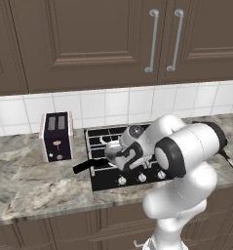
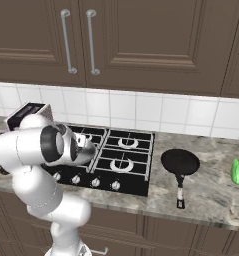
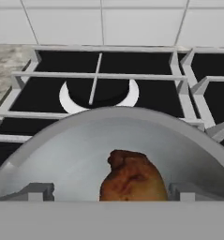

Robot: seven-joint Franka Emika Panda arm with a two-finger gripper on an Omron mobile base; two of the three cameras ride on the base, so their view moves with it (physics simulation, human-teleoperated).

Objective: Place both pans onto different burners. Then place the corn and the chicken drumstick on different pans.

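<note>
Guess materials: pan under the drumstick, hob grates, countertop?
Pan: looks like brushed metal, its silvery-grey inside shows a soft sheen. Grates: grey bars in the hand view, light grey from the base too, probably cast metal, matte. Countertop: mottled grey-brown veining, looks like polished stone. Rendered, so only appearances.

silver pan: smooth brushed metal inside, soft sheen
chicken drumstick: rough, browned skin (slightly glossy)
black pan: matt dark coating
hob: glossy black top, grey metal grates
counter: polished mottled stone
cabinets: matt brown wood
</note>
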